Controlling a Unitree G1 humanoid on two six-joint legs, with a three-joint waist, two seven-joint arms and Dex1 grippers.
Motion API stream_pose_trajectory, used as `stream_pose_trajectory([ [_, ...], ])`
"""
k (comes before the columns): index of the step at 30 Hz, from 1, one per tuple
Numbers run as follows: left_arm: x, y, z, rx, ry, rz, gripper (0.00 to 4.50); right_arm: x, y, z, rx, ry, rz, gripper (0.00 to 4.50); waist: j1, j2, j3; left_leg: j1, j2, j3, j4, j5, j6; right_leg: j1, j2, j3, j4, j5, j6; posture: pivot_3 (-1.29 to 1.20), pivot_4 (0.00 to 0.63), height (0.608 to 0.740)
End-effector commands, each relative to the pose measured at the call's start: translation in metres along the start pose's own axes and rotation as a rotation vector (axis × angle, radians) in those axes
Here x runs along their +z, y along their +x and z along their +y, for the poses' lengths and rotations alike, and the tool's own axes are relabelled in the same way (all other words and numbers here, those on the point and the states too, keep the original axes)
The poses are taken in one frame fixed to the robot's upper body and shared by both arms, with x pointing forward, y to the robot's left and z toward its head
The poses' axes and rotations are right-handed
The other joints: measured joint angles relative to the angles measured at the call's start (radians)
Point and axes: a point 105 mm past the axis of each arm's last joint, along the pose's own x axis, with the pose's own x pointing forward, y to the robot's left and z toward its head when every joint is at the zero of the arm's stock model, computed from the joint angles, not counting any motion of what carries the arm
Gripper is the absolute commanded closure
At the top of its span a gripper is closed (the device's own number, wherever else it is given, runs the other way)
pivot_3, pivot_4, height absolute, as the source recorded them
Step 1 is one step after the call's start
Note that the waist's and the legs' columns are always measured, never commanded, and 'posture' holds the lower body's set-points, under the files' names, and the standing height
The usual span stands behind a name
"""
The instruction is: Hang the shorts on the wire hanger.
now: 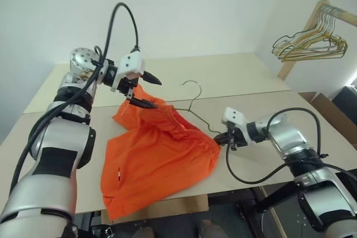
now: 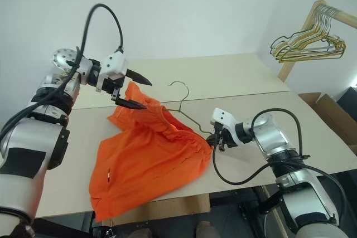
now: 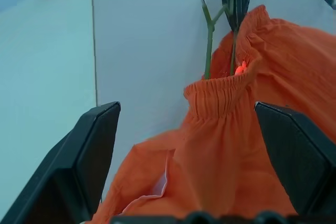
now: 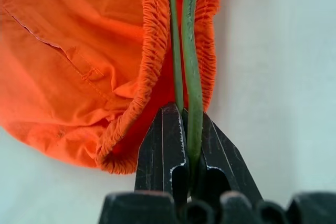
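Reaching in from the left, the left hand (image 1: 144, 89) hovers wide open over the shorts (image 1: 159, 157); these lie on the pale surface (image 1: 251, 90) by a white wall; the right hand (image 4: 184, 124), angled low, is clamped on the wire hanger (image 1: 196, 104) threaded through their waistband.

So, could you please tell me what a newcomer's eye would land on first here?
The bright orange fabric shorts sprawl across the pale wooden table, waistband bunched round the thin olive-grey wire hanger. The right gripper is shut on that wire at the waistband; the left gripper hangs open above the shorts' far end.
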Motion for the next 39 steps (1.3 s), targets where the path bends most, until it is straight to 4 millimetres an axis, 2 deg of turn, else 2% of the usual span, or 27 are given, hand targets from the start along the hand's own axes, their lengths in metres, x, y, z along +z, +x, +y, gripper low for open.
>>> stream_pose_trajectory([
  [1,0.002,0.0,0.001,-0.028,0.048,0.063,0.07,0.024,-0.006,-0.006,-0.039,-0.091,-0.051,4.5,-0.003,0.0,0.0,0.0,0.0,0.0,0.0,0.0,0.0,0.0,0.0,0.0,0.0,0.0,0.0,-0.08,0.0,0.74],
  [9,-0.007,0.011,-0.005,-0.073,0.017,0.095,0.07,0.026,-0.004,-0.006,-0.054,-0.102,-0.04,4.5,-0.024,0.0,0.0,-0.001,0.0,0.0,0.0,0.0,0.0,0.0,0.0,0.0,0.0,0.0,0.0,-0.1,0.0,0.74],
  [12,-0.009,0.013,-0.006,-0.079,0.008,0.1,0.62,0.027,-0.004,-0.005,-0.055,-0.106,-0.045,4.5,-0.029,0.0,0.0,-0.001,0.0,-0.001,0.001,0.0,0.0,0.0,0.0,0.0,0.0,0.0,0.0,-0.11,0.0,0.74],
  [15,-0.012,0.016,-0.004,-0.065,-0.005,0.124,1.49,0.027,-0.004,-0.004,-0.059,-0.129,-0.043,4.5,-0.041,0.0,0.0,-0.001,0.0,-0.001,0.0,0.0,0.0,0.0,0.0,0.0,0.0,0.0,0.0,-0.11,0.0,0.74],
  [22,-0.012,0.02,-0.006,-0.079,-0.012,0.111,1.49,0.03,-0.004,-0.005,-0.069,-0.142,-0.049,4.5,-0.058,0.0,0.0,0.0,0.0,-0.001,0.001,0.0,0.0,0.0,0.0,0.0,0.001,0.0,0.0,-0.12,0.0,0.74],
  [25,-0.015,0.021,-0.007,-0.077,-0.029,0.126,2.01,0.033,-0.005,-0.003,-0.067,-0.158,-0.07,4.5,-0.064,0.0,0.0,0.0,0.0,-0.002,0.001,0.0,0.0,0.0,0.0,0.0,0.001,0.0,0.0,-0.12,0.0,0.74],
  [32,-0.019,0.025,-0.004,-0.041,-0.052,0.139,4.25,0.031,-0.005,-0.004,-0.088,-0.192,-0.066,4.5,-0.079,0.0,0.0,0.0,-0.001,-0.003,0.001,0.0,0.0,0.0,-0.001,0.0,0.001,0.0,0.0,-0.12,0.0,0.74],
  [33,-0.019,0.025,-0.004,-0.041,-0.052,0.138,4.46,0.031,-0.005,-0.004,-0.088,-0.196,-0.065,4.5,-0.079,0.0,0.0,0.0,-0.001,-0.003,0.001,0.0,0.0,0.0,-0.001,0.0,0.001,0.0,0.0,-0.12,0.0,0.74],
  [39,-0.02,0.022,-0.004,-0.04,-0.016,0.152,4.46,0.035,-0.004,-0.005,-0.152,-0.33,-0.113,4.5,-0.08,0.0,0.0,0.0,-0.001,-0.003,0.001,0.0,0.0,0.0,-0.001,0.0,0.001,0.0,0.0,-0.12,0.0,0.74],
])
